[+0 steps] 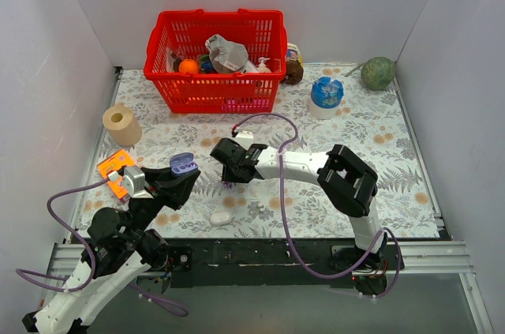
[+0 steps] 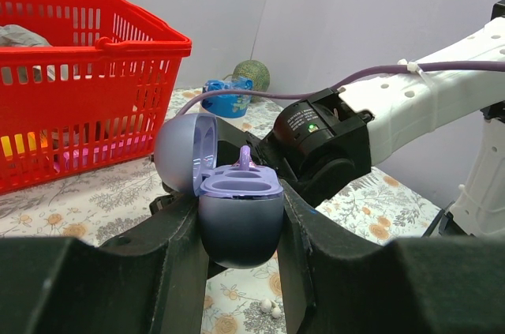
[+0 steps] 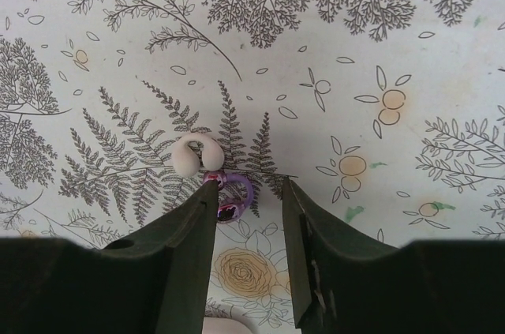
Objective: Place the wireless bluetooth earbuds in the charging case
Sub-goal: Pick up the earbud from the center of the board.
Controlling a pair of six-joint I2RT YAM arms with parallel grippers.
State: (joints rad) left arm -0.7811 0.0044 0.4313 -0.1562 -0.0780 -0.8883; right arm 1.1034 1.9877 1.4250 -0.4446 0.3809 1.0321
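The top view looks down from above and behind both arm bases [image 1: 359,259], taking in the fern-printed tabletop [image 1: 379,152] out to the red plastic mesh basket [image 1: 215,58] at its far edge. The left wrist view sits low, close behind the black left tool [image 2: 241,223], facing level toward that basket and the white right arm [image 2: 426,105]. The right wrist view looks straight down past the black right tool [image 3: 248,215], very near the tabletop.

Bright, even light; soft shadows.

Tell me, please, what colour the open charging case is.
Charging case: blue-grey, lavender inside; left wrist view.
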